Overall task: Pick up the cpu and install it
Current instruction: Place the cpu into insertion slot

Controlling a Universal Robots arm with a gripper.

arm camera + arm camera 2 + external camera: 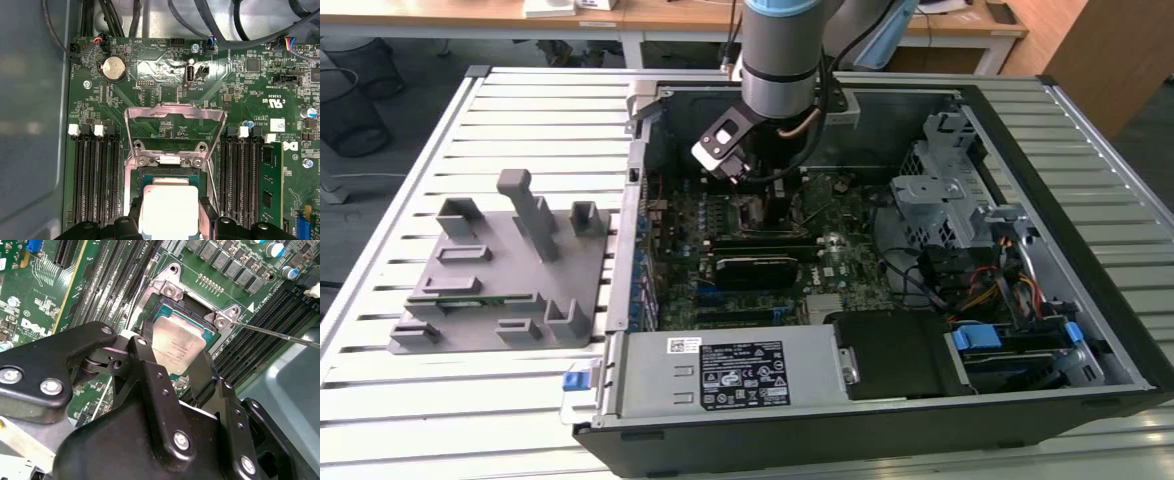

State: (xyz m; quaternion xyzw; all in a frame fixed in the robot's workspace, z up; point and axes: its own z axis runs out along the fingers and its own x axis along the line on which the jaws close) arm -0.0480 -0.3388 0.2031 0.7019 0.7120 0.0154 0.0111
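Observation:
The cpu (181,342) is a silvery square chip sitting at the open socket (170,289) on the green motherboard (834,265); whether it is fully seated I cannot tell. My gripper (175,366) reaches down into the computer case (1067,320) and is shut on the cpu, one black finger (141,354) against each of two opposite edges. In the first wrist view the cpu (170,206) lies between the fingers (206,212), and the socket's metal load plate (175,112) stands flipped open beyond it. In the exterior view the gripper (767,195) hangs over the board's middle.
Memory slots (95,175) flank the socket on both sides. A thin metal lever (280,334) runs past the socket corner. The power supply (734,375), drive cage (947,190) and cables (987,290) crowd the case. A grey parts fixture (507,270) stands on the slatted table at the exterior view's left.

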